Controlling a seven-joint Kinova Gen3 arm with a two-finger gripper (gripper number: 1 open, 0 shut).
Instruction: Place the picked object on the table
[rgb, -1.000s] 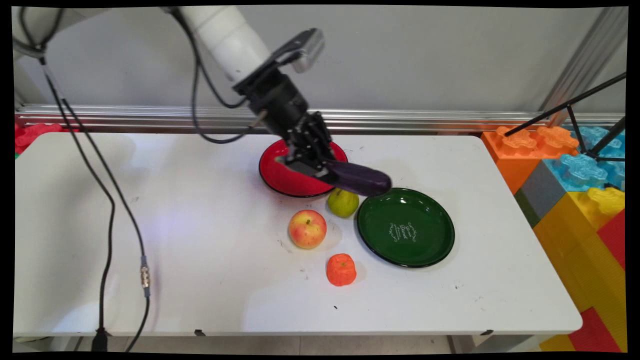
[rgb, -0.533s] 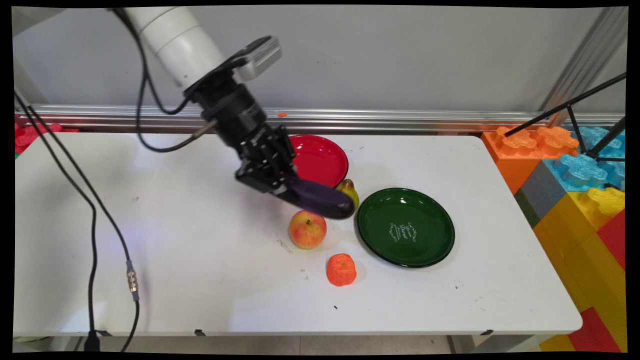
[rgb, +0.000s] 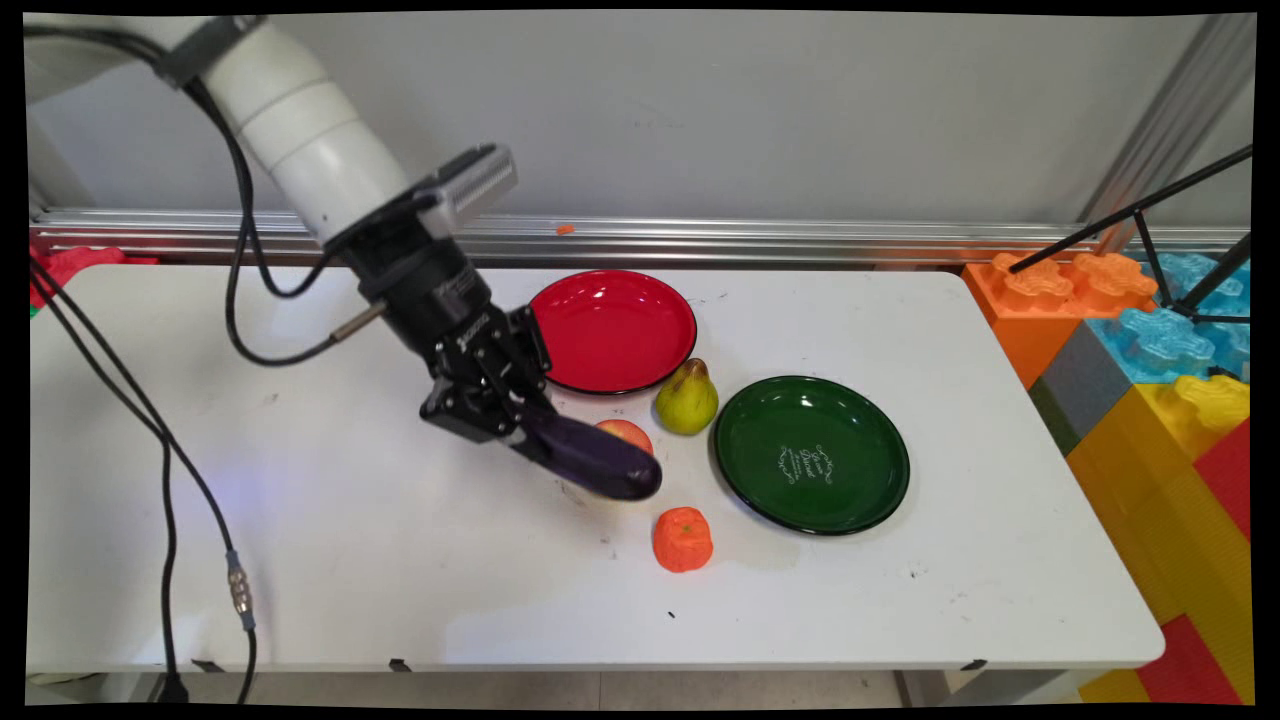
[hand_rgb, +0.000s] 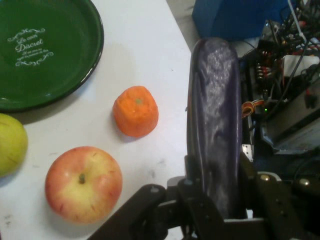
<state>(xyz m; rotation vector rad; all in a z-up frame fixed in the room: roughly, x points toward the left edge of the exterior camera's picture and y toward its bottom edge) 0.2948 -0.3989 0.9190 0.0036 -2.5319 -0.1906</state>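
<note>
My gripper (rgb: 515, 425) is shut on a dark purple eggplant (rgb: 592, 462) and holds it in the air, its free end pointing right and toward the table's near side. In the hand view the eggplant (hand_rgb: 214, 125) rises straight up between the gripper (hand_rgb: 215, 195) fingers. It hangs in front of a red-yellow apple (rgb: 628, 432), which it largely hides; the hand view shows the whole apple (hand_rgb: 83, 183). An orange fruit (rgb: 682, 539) lies just below the eggplant's tip, also seen as the orange (hand_rgb: 135, 111).
A yellow-green pear (rgb: 686, 398) stands between the red plate (rgb: 612, 330) and the green plate (rgb: 811, 453). Big coloured toy blocks (rgb: 1150, 360) border the table's right end. Black cables (rgb: 190, 480) hang over the left side.
The arm has swung left and toward the near side, carrying the eggplant from over the red plate's edge down to in front of the apple. The red plate and the pear are now uncovered.
</note>
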